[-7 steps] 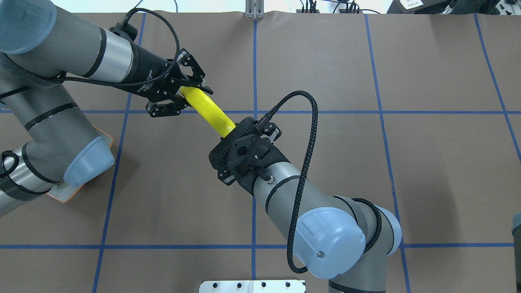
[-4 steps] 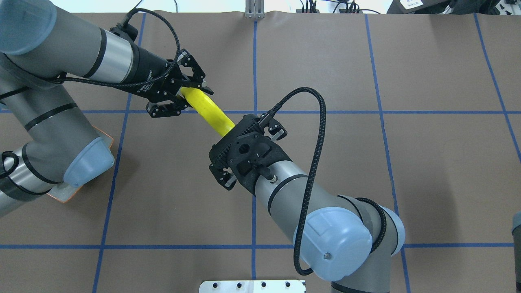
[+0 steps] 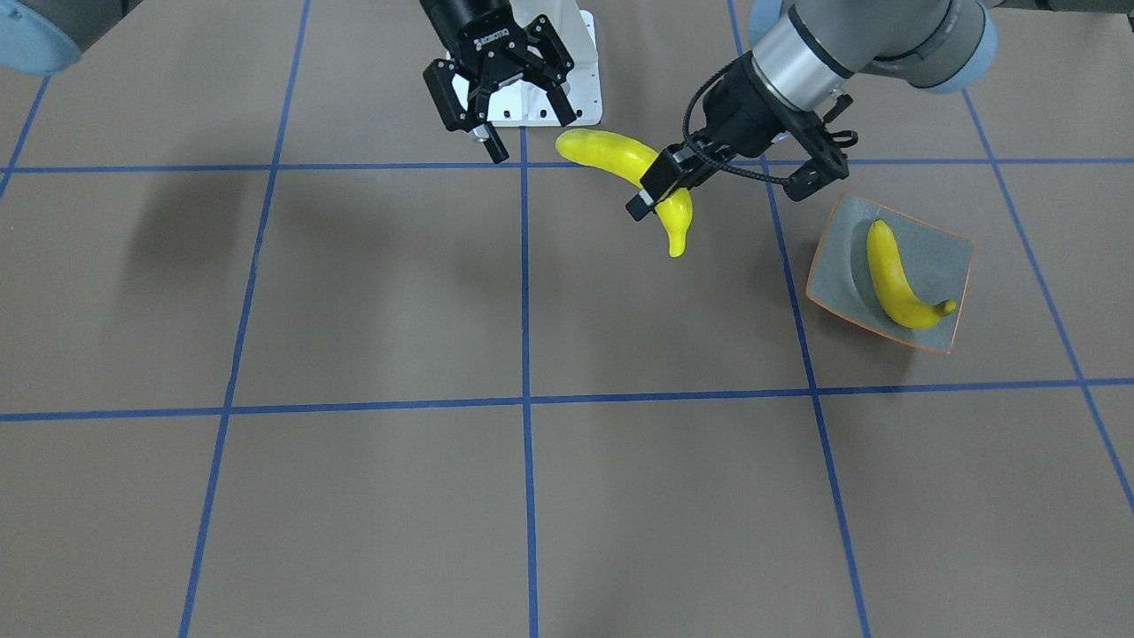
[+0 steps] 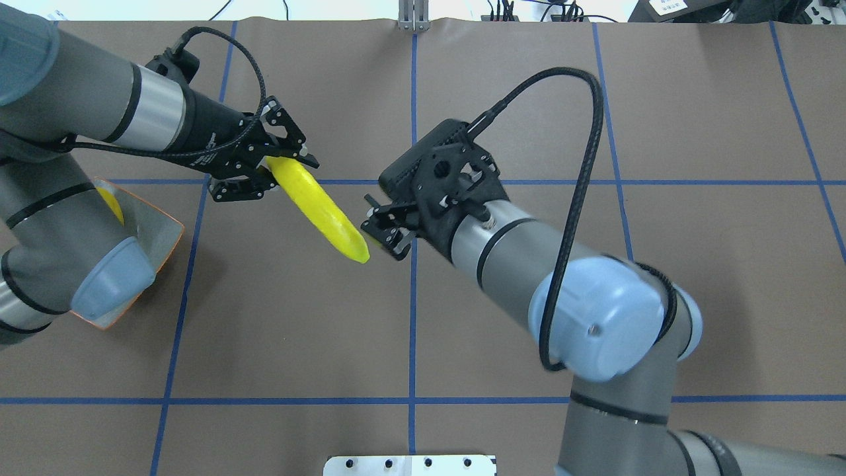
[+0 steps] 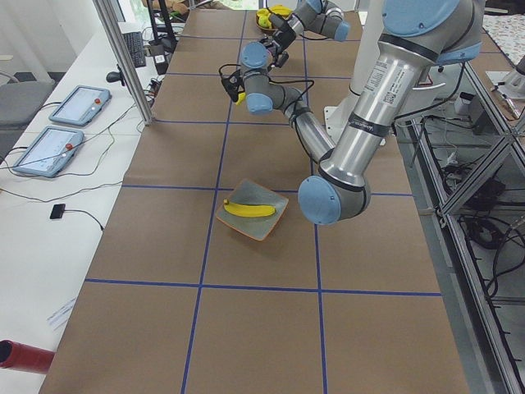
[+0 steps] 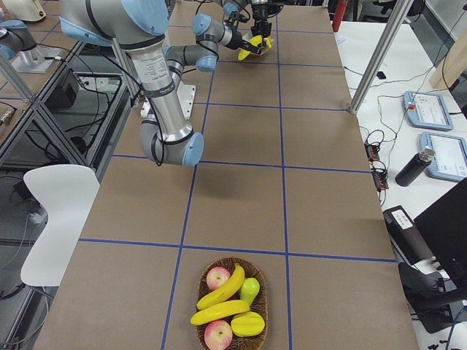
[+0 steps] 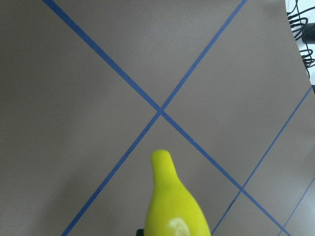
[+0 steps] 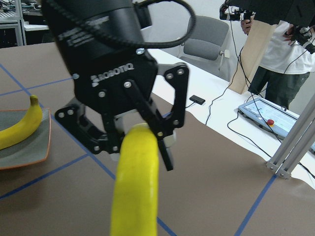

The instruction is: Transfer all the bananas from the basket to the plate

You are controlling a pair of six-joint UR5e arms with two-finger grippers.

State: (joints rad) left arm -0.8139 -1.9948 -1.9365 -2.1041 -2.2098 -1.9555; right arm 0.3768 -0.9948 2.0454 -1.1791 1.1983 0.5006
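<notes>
My left gripper (image 4: 274,168) is shut on one end of a yellow banana (image 4: 320,215) and holds it above the table; both show in the front view, gripper (image 3: 666,190) and banana (image 3: 611,151). My right gripper (image 4: 384,233) is open and empty, just right of the banana's free tip. The grey plate (image 3: 939,257) with an orange rim lies to the left of my left gripper and holds one banana (image 3: 890,270). In the right side view the basket (image 6: 201,292) holds two more bananas (image 6: 222,288).
The basket also holds apples (image 6: 217,277) and other fruit, far along the table on my right. A white pedestal base (image 3: 580,89) stands at the table's near edge between the arms. Blue tape lines cross the brown tabletop. My left arm's elbow (image 4: 106,284) hangs over the plate.
My right gripper has come off the banana's end and drawn back to the right. My left gripper has carried the banana a little to the left, towards the plate.
</notes>
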